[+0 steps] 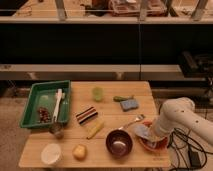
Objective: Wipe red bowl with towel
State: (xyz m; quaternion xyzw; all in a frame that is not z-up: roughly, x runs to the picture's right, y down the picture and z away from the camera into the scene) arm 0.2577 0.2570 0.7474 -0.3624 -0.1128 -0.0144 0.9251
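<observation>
1. A white robot arm (176, 114) reaches over the right front corner of a pale wooden table (107, 160), where the red bowl (156, 146) sits near the table's right edge.
2. The red bowl is round, smooth and orange-red. It stands upright with its mouth facing up, and being round it has no long axis. Much of its inside is covered by the towel and the arm's tip.
3. The towel (140, 132) is a soft, pale blue-grey cloth, crumpled into an uneven lump. It lies over the bowl's left rim and inner side, spilling slightly toward the dark bowl (119, 143). No clear long axis shows in its folds.
4. The gripper (148, 134) is down at the bowl, its fingers clamped on the towel and pressed into the cloth.
5. The arm has a rounded, glossy white shell. It comes in from the right, bends at a bulky elbow above the table's right edge, and slopes down and left to the bowl.
6. The dark bowl, round and maroon with a shiny inside, stands just left of the red one, apart from it.
7. A metal fork (131, 122) lies slanted behind the two bowls.
8. Farther back lies a flat rectangular blue sponge (129, 105).
9. A green plastic tray (31, 106), rectangular with raised walls, fills the table's left side.
</observation>
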